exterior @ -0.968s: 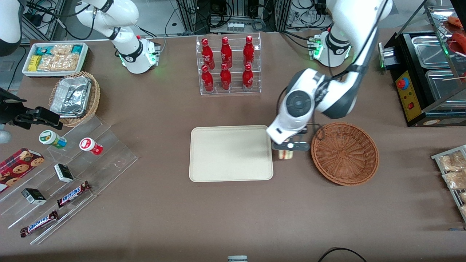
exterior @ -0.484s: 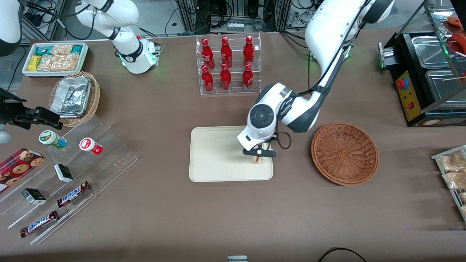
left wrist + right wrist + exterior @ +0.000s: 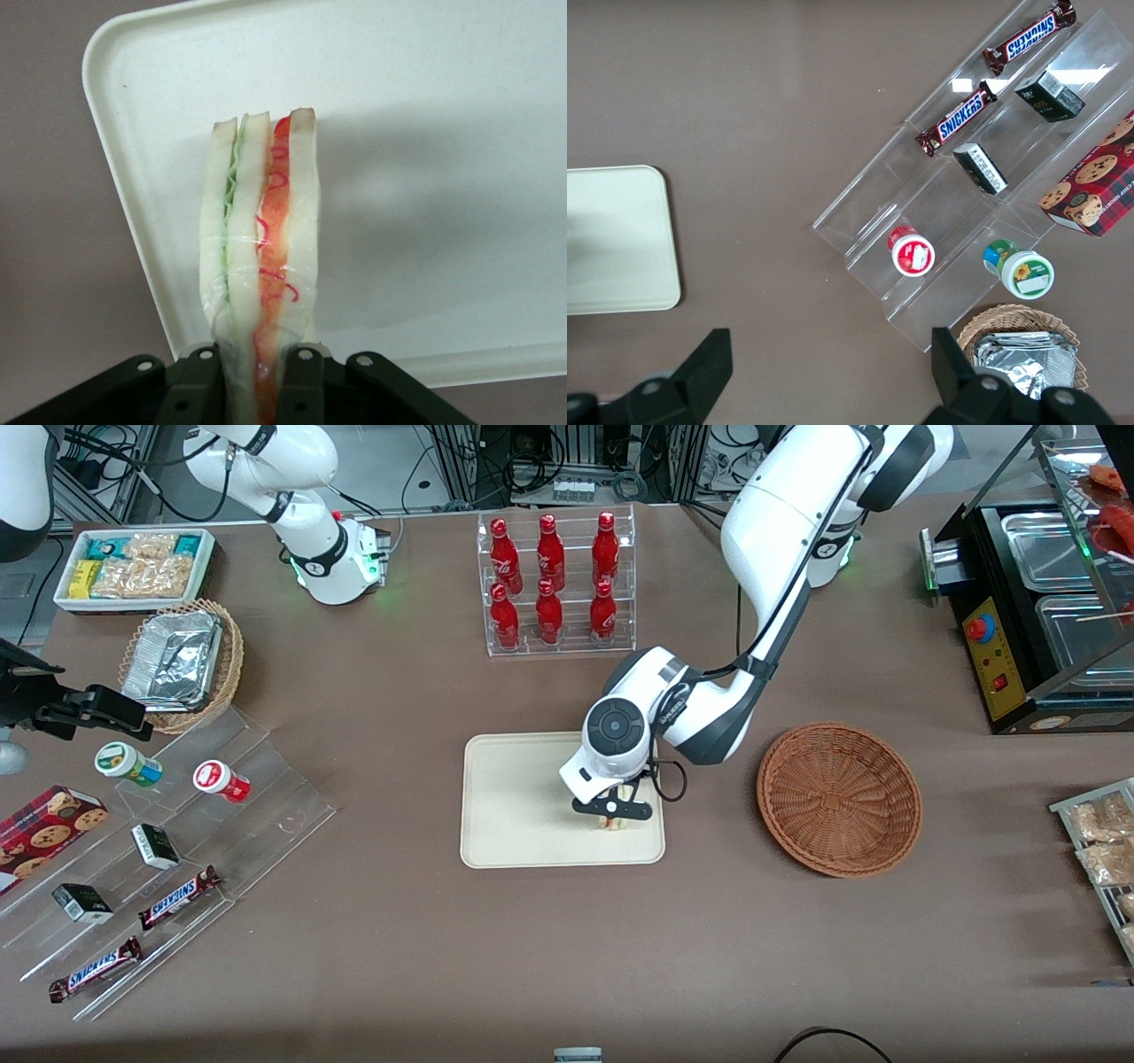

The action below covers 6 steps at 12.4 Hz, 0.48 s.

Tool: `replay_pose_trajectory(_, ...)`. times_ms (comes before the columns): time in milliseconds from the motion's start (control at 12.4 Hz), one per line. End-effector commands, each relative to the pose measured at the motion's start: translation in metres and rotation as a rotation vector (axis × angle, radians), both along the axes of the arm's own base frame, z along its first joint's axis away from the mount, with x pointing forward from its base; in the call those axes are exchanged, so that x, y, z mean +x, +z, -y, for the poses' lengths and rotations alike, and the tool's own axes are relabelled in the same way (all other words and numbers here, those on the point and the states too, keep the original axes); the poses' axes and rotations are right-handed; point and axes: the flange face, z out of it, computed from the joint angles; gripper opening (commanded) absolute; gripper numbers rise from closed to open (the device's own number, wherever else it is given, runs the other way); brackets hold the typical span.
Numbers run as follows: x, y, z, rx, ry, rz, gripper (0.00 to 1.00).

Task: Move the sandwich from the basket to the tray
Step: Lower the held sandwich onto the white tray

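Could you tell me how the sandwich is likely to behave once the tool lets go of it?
The sandwich looks soft: it narrows where the tool pinches it over the tray. It is held on edge, so it may tip flat. It seems light, and its shiny wrap may be slippery.

You are looking down on the brown table point(image 3: 762, 115). A corner of the cream tray point(image 3: 620, 239) lies bare at one edge. On the clear stepped stand point(image 3: 921, 230) sit two chocolate bars point(image 3: 957, 117), two small dark boxes point(image 3: 980, 168), a red-lidded cup point(image 3: 911, 251) and a green-lidded cup point(image 3: 1020, 268). A cookie box point(image 3: 1094, 190) sits beside them, and a wicker basket with foil trays point(image 3: 1028, 350) lies near the cups.
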Motion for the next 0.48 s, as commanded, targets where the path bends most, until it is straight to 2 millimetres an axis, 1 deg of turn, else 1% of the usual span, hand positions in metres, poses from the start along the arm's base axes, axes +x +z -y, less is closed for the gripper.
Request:
replay_pose_trajectory(0, -0.001, -0.011, 0.017, 0.002, 0.018, -0.005, 0.0)
replay_pose_trajectory(161, 0.0, -0.015, 0.018, -0.004, 0.019, 0.001, 0.0)
replay_pose_trajectory(403, -0.003, -0.026, 0.021, -0.003, 0.014, -0.001, 0.0)
